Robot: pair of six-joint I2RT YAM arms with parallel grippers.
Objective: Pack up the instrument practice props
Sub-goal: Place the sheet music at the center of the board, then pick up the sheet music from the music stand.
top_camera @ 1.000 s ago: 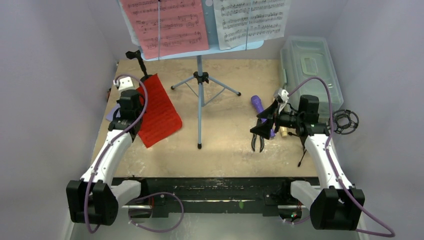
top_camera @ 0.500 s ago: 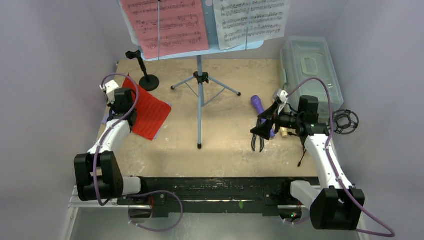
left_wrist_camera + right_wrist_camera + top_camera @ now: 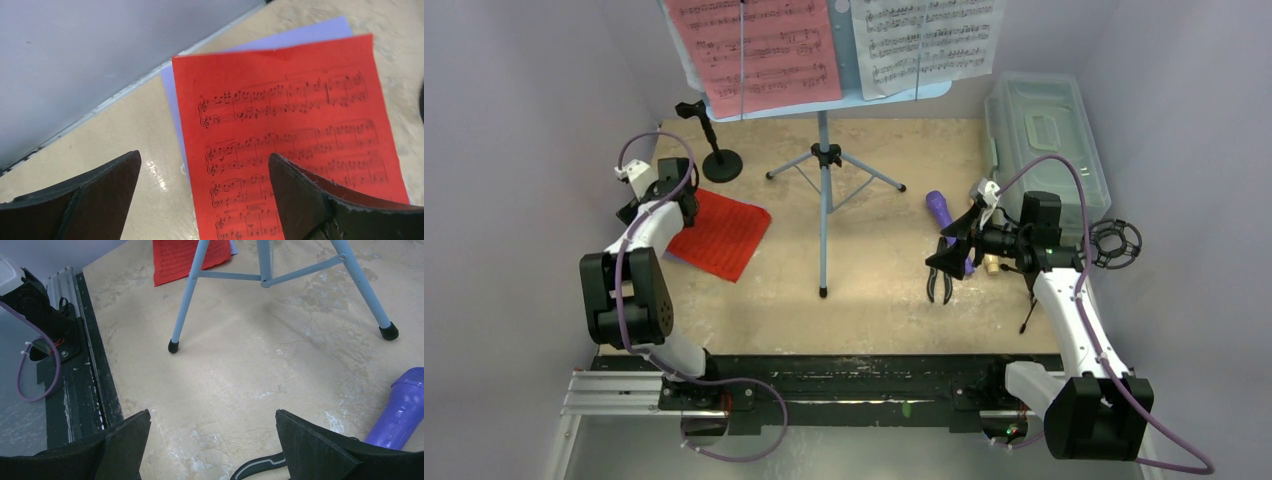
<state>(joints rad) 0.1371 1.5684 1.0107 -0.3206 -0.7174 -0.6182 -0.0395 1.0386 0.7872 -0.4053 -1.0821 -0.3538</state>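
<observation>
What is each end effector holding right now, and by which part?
Nothing is held. The left end effector stands open above the red sheet-music page; the right end effector is open and empty.

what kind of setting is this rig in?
Probably a lab robot cell, not a music room: plain walls box in a small tabletop, two arms sit bolted to a rail, and a music stand with sheet music stands as a prop.

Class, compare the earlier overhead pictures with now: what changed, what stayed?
The left gripper swung back toward the left wall and opened, letting go of the red sheet-music page, which now lies flat on the table. The right gripper, purple microphone and blue music stand stayed put.
</observation>
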